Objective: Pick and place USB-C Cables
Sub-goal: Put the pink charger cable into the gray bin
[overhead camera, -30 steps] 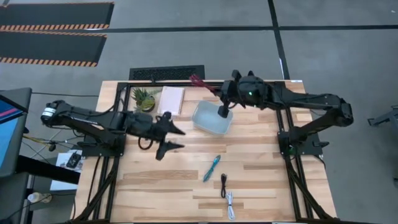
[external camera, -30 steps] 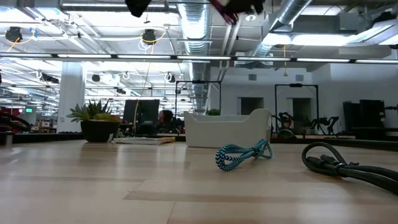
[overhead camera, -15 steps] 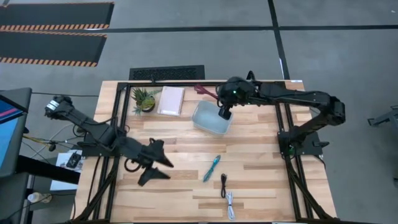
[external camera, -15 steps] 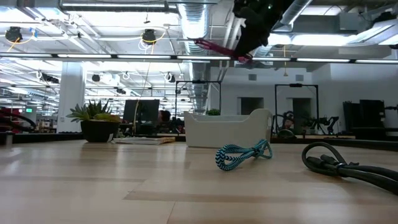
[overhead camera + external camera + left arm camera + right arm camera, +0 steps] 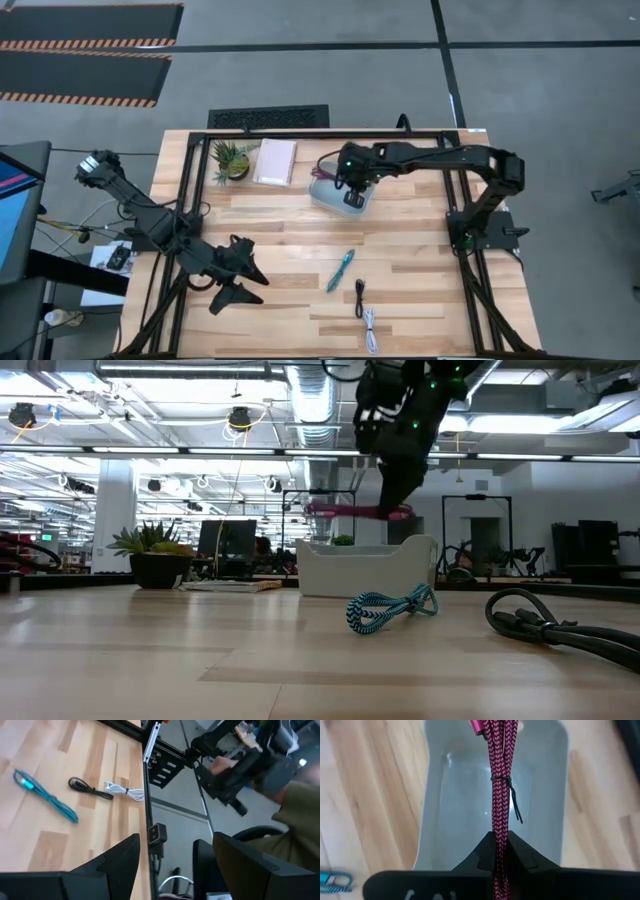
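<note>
My right gripper (image 5: 352, 190) hangs over the clear tray (image 5: 325, 197), shut on the maroon-pink cable bundle (image 5: 499, 765). In the low view that bundle (image 5: 350, 512) lies level just above the tray's rim (image 5: 330, 575). The teal cable (image 5: 340, 270), black cable (image 5: 359, 297) and white cable (image 5: 371, 330) lie flat on the wooden table near its near edge. My left gripper (image 5: 235, 285) is open above the table's near-left part, away from all cables. My right gripper pinches the maroon-pink bundle between its two fingers at one end (image 5: 500, 842). The fingers (image 5: 392, 485) come from above, pointing down. The bundle sticks out level from them, lifted clear over the inside of the tray (image 5: 440, 820).
A small green plant (image 5: 230, 158) and a pale notebook (image 5: 276, 161) sit at the far edge, left of the tray. The black frame rails run along the table's sides. The left wrist view shows a person's sleeve (image 5: 300, 810) beyond the table edge.
My right gripper has come down, bringing the maroon-pink bundle from high behind the tray to just above it. My left gripper has swung from the table's middle toward the near-left edge.
</note>
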